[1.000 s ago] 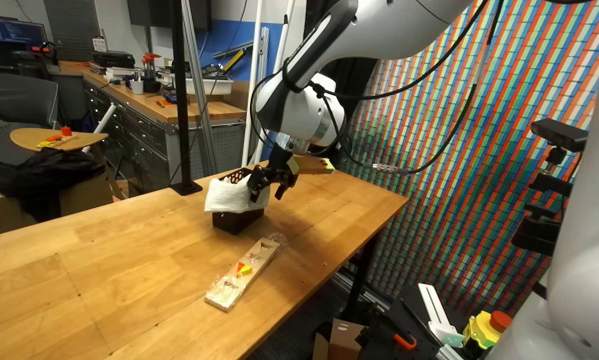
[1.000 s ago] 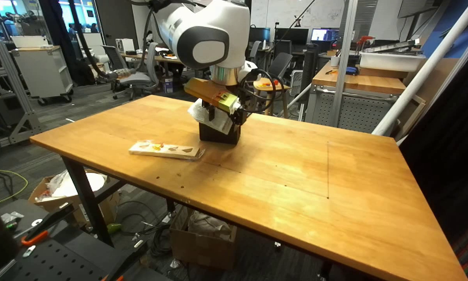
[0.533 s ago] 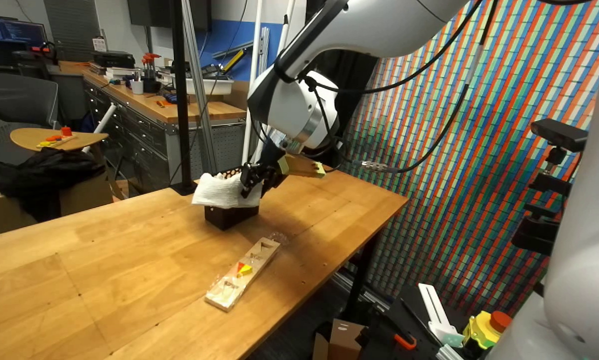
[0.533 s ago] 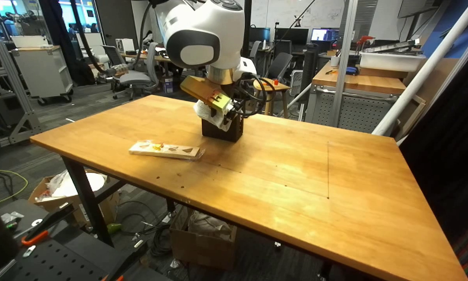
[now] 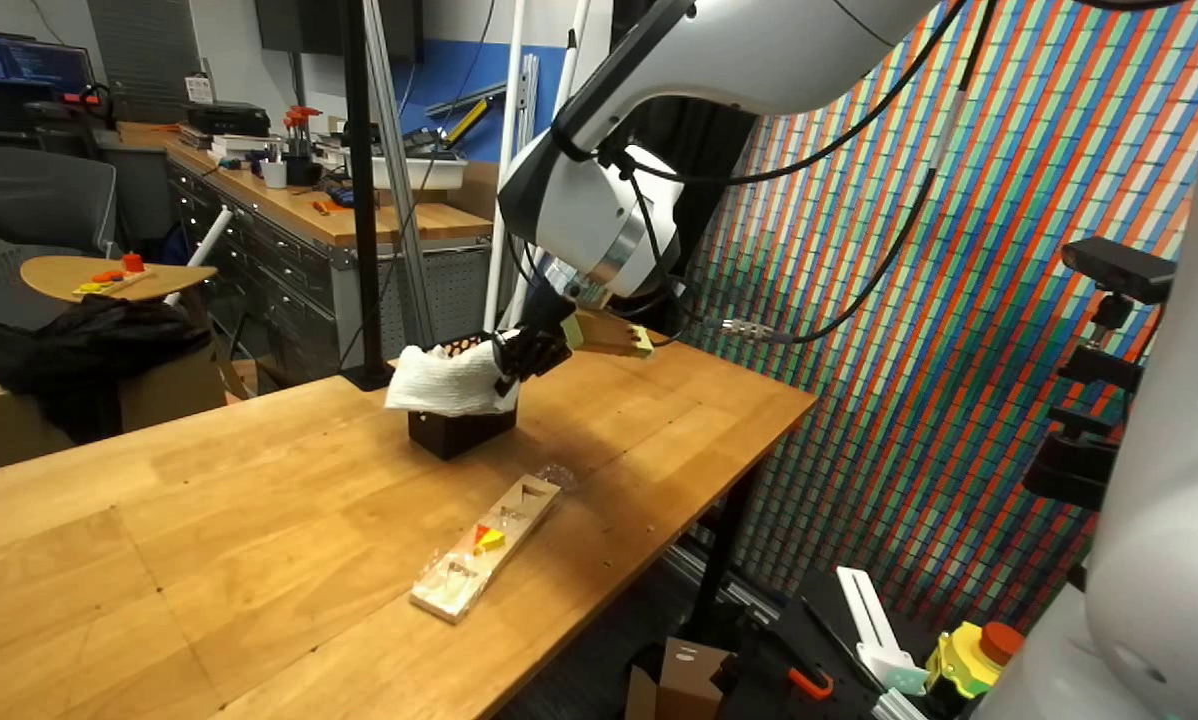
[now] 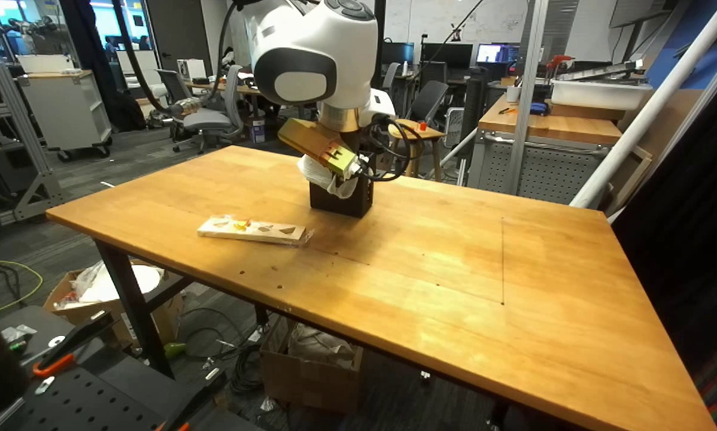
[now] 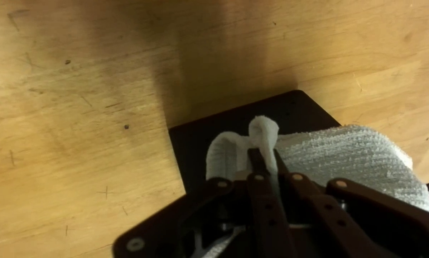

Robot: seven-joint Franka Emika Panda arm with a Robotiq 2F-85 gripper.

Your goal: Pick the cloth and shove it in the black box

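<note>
Exterior view, jaws apart a second ago, now pinching white cloth [image 5: 444,382], black box [image 5: 459,434] beneath slightly shifted.

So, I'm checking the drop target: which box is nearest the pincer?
The black box: it alone stands on the table, partly behind the cloth; the cardboard boxes don't.
</note>
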